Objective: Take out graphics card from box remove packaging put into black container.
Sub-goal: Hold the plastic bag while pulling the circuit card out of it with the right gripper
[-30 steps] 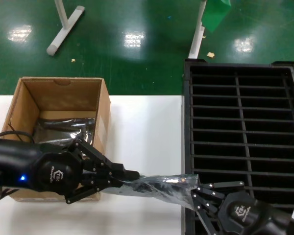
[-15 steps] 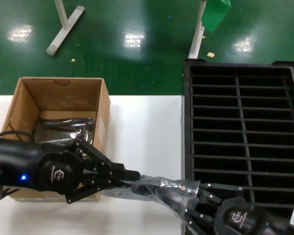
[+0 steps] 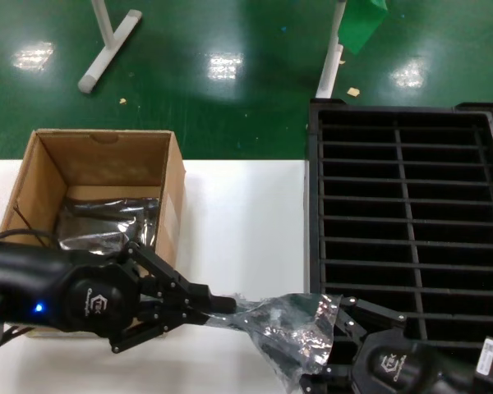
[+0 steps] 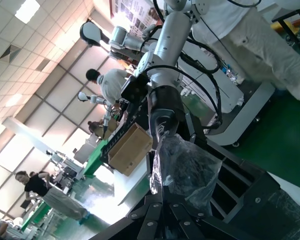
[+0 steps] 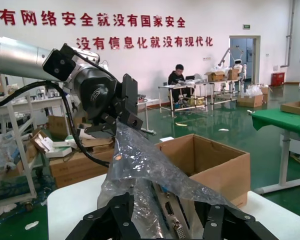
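The black container (image 3: 407, 205), a big slotted crate, filled the head view from about one to four o'clock, its two columns of narrow slots bare. The white table (image 3: 242, 230) ran beneath everything. At nine o'clock stood the brown cardboard box (image 3: 174, 197), flaps open, with a smoother dark-grey bag (image 3: 107, 220) lying flat on its floor.

Down at six o'clock, between box and crate, the crinkled silver packaging (image 3: 292, 332) hung stretched between the two arms, above the table beside the crate's near corner. The left gripper (image 3: 222, 305), reaching over from eight o'clock in front of the box, had its fingers pinched together on the bag's narrow twisted end. The right gripper (image 3: 333, 349) sat at five o'clock by the crate's near edge, its fingers closed around the bag's fuller end.

From the right wrist camera, the graphics card (image 5: 172, 220) showed through the translucent plastic (image 5: 140, 165): a silvery bracket with a connector port, still inside the bag, low between that gripper's fingers (image 5: 115, 215).
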Action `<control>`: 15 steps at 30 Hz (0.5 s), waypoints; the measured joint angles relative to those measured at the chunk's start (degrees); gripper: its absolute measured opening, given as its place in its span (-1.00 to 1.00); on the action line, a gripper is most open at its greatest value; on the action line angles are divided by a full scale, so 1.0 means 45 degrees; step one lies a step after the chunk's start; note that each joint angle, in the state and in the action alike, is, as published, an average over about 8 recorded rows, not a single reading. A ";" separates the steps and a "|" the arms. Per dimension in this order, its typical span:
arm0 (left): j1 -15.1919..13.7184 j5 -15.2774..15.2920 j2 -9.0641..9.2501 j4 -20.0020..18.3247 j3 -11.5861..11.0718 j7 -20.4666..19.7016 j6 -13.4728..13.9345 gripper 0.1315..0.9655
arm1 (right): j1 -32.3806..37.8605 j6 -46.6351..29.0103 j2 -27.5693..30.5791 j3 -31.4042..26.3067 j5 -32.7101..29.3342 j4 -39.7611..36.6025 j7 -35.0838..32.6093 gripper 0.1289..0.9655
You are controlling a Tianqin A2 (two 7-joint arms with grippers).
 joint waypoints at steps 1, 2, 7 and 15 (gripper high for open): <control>0.0022 -0.0015 -0.0016 -0.0006 0.0016 0.0011 0.0000 -0.97 | 0.0011 0.0016 0.0010 -0.0020 -0.0015 0.0008 0.0036 -0.36; 0.0043 -0.0030 -0.0033 -0.0012 0.0033 0.0025 0.0000 -0.97 | 0.0022 0.0031 0.0021 -0.0040 -0.0030 0.0015 0.0071 -0.34; 0.0120 -0.0100 -0.0112 -0.0024 0.0148 0.0110 0.0000 -0.97 | 0.0061 0.0106 0.0083 -0.0127 -0.0095 0.0070 0.0248 -0.23; 0.0174 -0.0123 -0.0155 -0.0076 0.0248 0.0154 0.0000 -0.97 | 0.0094 0.0205 0.0151 -0.0250 -0.0169 0.0221 0.0470 -0.40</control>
